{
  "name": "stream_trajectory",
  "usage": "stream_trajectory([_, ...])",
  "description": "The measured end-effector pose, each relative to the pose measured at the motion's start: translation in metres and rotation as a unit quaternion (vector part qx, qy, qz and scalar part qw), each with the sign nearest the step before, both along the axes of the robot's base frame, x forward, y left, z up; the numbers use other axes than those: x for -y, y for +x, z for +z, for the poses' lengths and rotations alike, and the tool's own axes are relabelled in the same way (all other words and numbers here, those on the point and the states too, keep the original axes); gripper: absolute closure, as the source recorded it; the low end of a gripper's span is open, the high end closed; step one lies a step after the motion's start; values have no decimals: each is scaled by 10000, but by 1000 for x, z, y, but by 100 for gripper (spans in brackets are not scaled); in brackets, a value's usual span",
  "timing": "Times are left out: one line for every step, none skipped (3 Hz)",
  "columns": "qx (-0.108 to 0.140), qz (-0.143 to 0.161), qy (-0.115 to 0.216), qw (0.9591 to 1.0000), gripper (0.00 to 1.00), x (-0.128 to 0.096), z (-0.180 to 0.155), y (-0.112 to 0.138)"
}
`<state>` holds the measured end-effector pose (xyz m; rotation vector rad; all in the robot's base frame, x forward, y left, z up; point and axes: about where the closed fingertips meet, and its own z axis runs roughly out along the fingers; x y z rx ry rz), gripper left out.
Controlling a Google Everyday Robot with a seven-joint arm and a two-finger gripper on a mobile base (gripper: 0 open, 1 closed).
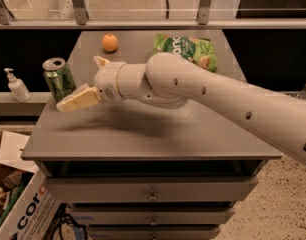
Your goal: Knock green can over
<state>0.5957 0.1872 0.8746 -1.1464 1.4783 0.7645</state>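
Warm, dim overhead light drops a soft shadow on the cabinet top [193, 134] at five o'clock of the gripper [79, 97], just beside the glinting green can [57, 77].

Can [58, 79] at left on table [143, 139], tool [79, 95] just right of it, orange [110, 42] and bag [185, 48] behind

The gripper [79, 83], fingers [80, 98] spread, hovers just beside the green can [58, 78]. The can stands upright.

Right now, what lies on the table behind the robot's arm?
An orange and a green snack bag lie behind the arm; the arm covers part of the bag's near edge. The gripper sits left, beside the green can.
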Motion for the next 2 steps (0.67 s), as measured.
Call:
stream_trajectory([-10, 36, 260, 9997, 0, -37, 5, 13])
stream_trajectory([-26, 148, 505, 9986, 0, -75, 11, 18])
